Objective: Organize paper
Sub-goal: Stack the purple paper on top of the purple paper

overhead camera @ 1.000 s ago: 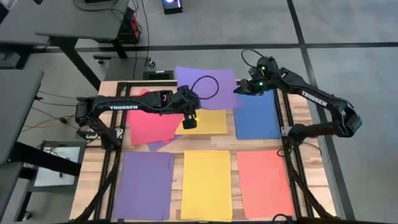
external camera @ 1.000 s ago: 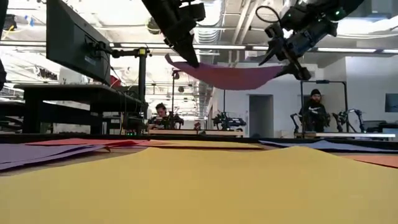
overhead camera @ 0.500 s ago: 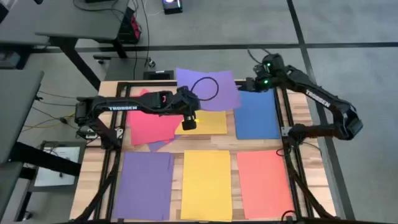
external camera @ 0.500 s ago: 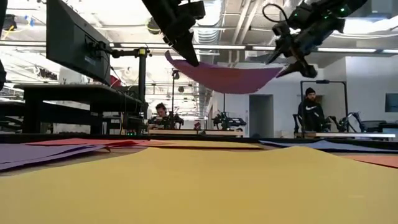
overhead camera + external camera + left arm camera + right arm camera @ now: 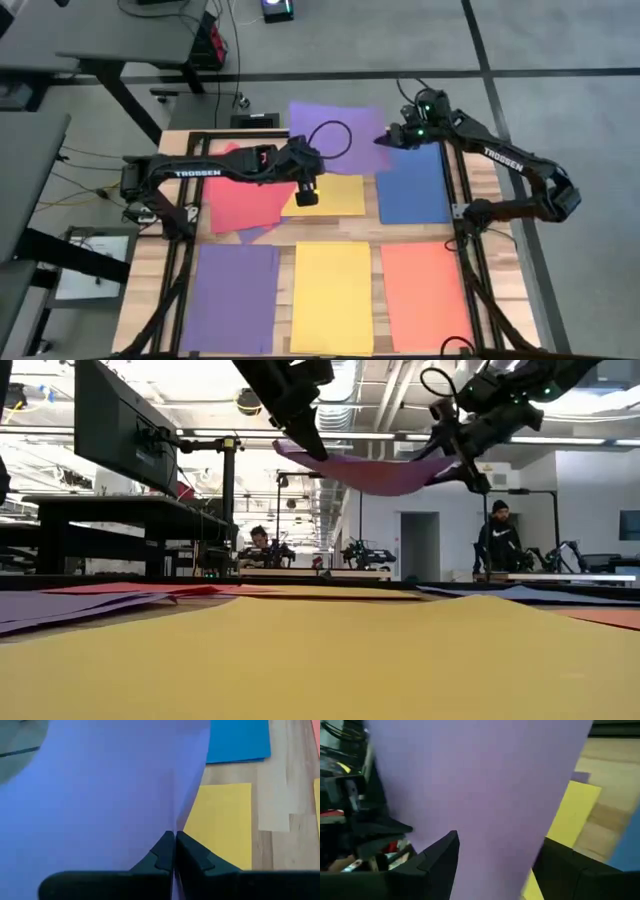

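Surface: the pale wooden slatted surface (image 5: 525, 300) carries flat sheets in a grid: purple (image 5: 234, 297), yellow (image 5: 331, 296) and orange-red (image 5: 425, 292) sheets in the near row, a red sheet (image 5: 240, 205), a smaller yellow sheet (image 5: 338, 196) and a blue sheet (image 5: 413, 186) in the far row.

Held sheet: the thin purple rectangular sheet of paper (image 5: 335, 135) hangs in the air above the far row, well clear of the surface, strung between both arms and sagging in the middle in the low view (image 5: 375, 472).

Handling: I judge it very light, limp and easy to crease or tear. It droops under its own weight, so it needs holding at two opposite edges, with little pull between them.

Left gripper: the left gripper (image 5: 174, 851) has its fingers pressed together on one edge of the purple sheet, which passes between them and spreads away beyond the tips.

Right gripper: the right gripper (image 5: 386, 139) is at the opposite edge; in its wrist view the sheet lies across and past the dark fingers (image 5: 441, 855), which look spread, and whether they pinch the edge I cannot tell.
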Controlling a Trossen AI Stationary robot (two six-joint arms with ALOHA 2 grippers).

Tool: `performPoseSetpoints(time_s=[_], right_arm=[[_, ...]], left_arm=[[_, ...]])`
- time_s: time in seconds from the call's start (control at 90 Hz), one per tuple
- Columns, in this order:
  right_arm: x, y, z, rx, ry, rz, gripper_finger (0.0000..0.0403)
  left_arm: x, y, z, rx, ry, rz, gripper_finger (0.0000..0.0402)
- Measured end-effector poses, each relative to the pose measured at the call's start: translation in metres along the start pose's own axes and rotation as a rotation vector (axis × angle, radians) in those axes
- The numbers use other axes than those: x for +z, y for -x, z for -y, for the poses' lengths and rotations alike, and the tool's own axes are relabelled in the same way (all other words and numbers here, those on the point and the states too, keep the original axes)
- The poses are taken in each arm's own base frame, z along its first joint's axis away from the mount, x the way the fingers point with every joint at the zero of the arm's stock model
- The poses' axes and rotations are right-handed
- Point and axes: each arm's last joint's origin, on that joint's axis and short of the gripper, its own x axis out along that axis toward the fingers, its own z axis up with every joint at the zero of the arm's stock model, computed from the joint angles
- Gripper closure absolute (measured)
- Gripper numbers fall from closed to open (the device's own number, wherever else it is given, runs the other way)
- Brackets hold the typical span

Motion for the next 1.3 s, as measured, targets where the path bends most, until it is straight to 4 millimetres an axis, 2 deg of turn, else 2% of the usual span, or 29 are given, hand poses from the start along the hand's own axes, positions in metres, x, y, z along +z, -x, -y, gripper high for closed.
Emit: performPoseSetpoints(time_s=[0.233,0.356,0.444,0.567,0.611,0.867,0.956,1.056,1.3], right_arm=[[-0.005,-0.025,-0.003,0.023,0.002,-0.058,0.0186],[-0.003,-0.035,-0.011,0.088,0.061,-0.024,0.0194],[-0.001,-0.036,-0.015,0.124,0.087,-0.008,0.0235],[-0.003,-0.036,-0.015,0.130,0.115,-0.030,0.0353],[-0.003,-0.035,-0.015,0.135,0.134,-0.039,0.0382],[-0.010,-0.029,-0.014,0.107,0.193,-0.081,0.0402],[-0.013,-0.027,-0.014,0.097,0.221,-0.102,0.0403],[-0.017,-0.027,-0.017,0.103,0.254,-0.119,0.0403],[-0.037,-0.037,-0.038,0.225,0.325,-0.218,0.0403]], left_arm=[[0.004,0.000,-0.001,0.012,0.013,0.044,0.0402],[0.004,0.000,0.000,0.008,0.011,0.040,0.0402],[0.002,0.000,0.001,0.002,0.046,0.023,0.0402],[-0.001,0.000,0.002,-0.025,0.107,-0.006,0.0401],[-0.001,0.000,0.003,-0.048,0.140,-0.010,0.0397],[-0.019,0.001,0.006,-0.246,0.358,-0.191,0.0323],[-0.025,0.012,0.005,-0.290,0.398,-0.259,0.0301],[-0.025,0.034,0.004,-0.298,0.457,-0.268,0.0289],[-0.024,0.114,-0.009,-0.321,0.656,-0.138,0.0293]])
